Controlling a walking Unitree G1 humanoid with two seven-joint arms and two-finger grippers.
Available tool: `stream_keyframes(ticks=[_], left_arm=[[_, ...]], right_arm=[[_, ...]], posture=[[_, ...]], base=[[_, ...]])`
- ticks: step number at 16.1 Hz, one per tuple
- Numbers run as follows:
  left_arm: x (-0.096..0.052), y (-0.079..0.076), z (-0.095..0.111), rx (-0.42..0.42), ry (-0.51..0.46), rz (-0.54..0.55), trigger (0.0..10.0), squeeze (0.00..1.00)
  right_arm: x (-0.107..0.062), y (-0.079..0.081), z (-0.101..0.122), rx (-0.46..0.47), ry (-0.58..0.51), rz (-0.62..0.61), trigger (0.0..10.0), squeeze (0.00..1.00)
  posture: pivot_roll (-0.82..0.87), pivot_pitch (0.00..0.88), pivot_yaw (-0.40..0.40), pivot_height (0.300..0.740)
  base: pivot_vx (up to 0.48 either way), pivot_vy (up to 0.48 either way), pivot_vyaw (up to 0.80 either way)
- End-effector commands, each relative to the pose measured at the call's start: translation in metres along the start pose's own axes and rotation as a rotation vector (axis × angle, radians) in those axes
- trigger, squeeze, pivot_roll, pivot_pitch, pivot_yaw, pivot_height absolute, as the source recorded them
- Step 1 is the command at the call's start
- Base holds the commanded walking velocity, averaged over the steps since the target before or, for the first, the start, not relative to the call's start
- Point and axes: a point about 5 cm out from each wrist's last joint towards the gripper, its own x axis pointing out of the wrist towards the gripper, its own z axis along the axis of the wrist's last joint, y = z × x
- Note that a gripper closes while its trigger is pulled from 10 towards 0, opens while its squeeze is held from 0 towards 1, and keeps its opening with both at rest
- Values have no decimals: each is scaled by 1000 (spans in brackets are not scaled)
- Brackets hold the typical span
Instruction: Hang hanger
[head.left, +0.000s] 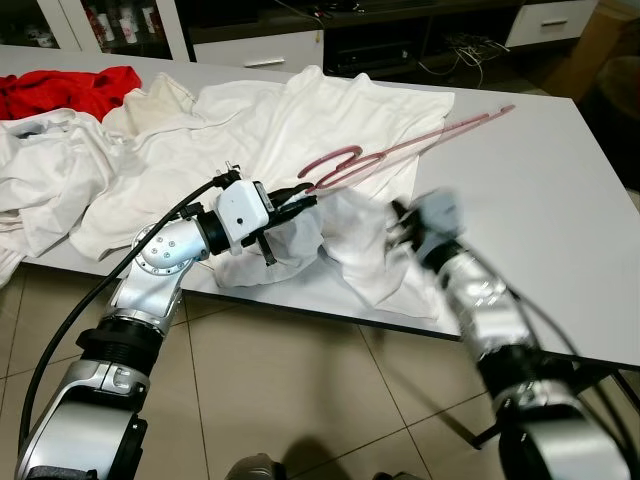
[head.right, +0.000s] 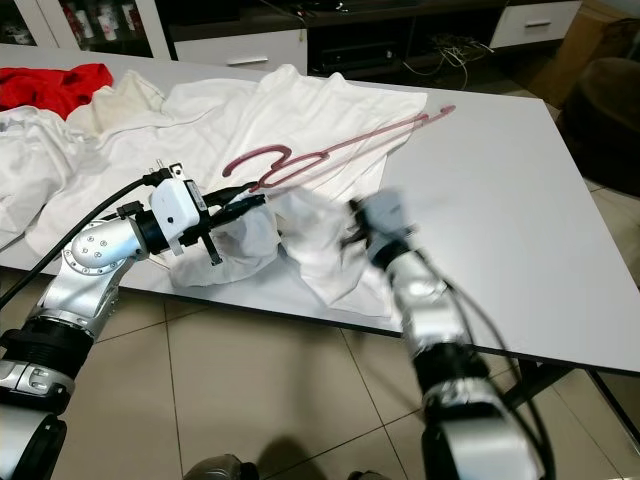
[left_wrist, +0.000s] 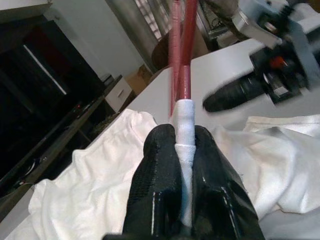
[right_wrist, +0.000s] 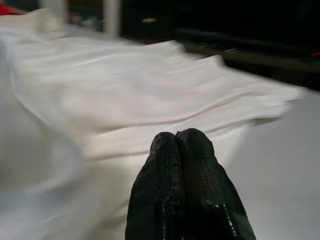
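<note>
White rectangular table (head.left: 560, 200) on a tiled floor (head.left: 300, 390), white garments (head.left: 260, 130) spread in crumpled heaps across its left half, red cloth (head.left: 70, 88) bunched at the far left corner, right half bare

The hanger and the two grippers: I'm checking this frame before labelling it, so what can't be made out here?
- Hanger: sharp in both eye views, but its taped end sits between the left gripper fingers, so the end's shape is covered.
- Right gripper: smeared by motion in the eye views; its wrist view shows the fingers together.
- White shirt: blurred in the right wrist view; its folds hide the table beneath.
</note>
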Motion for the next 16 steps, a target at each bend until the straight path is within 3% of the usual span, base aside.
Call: stream_keyframes(ticks=[1,4,6,7,8,9,10,13,16], left_arm=[[-1,6,4,18,-11,21,0,0],[-2,6,4,21,-14,23,0,0],[-6,9,4,25,-10,27,0,0],[-6,9,4,26,-8,29,0,0],[-6,10,4,26,-7,31,0,0],[-6,9,4,26,-7,31,0,0],[-6,9,4,26,-8,31,0,0],[-5,7,4,22,-13,26,0,0],[-3,5,4,18,-21,26,0,0]], right_arm=[[1,-8,3,-18,-19,-71,0,0],[3,-19,11,26,-42,-152,0,0],[6,-17,12,65,-37,-116,0,0],[6,-8,10,61,-27,-35,0,0],[4,2,4,65,-1,48,6078,0],[1,9,-1,83,20,113,10000,16],[-2,15,-6,92,36,158,10000,1000],[-8,28,-10,127,61,276,10000,1000],[-8,24,-6,124,46,267,10000,1000]], posture=[[139,24,8,740],[141,22,8,740],[145,20,9,740],[145,20,9,740],[148,20,9,740],[148,20,9,740],[148,20,9,740],[143,26,7,740],[140,27,4,740]], base=[[0,0,0],[0,0,0],[0,0,0],[0,0,0],[0,0,0],[0,0,0],[0,0,0],[0,0,0],[0,0,0]])
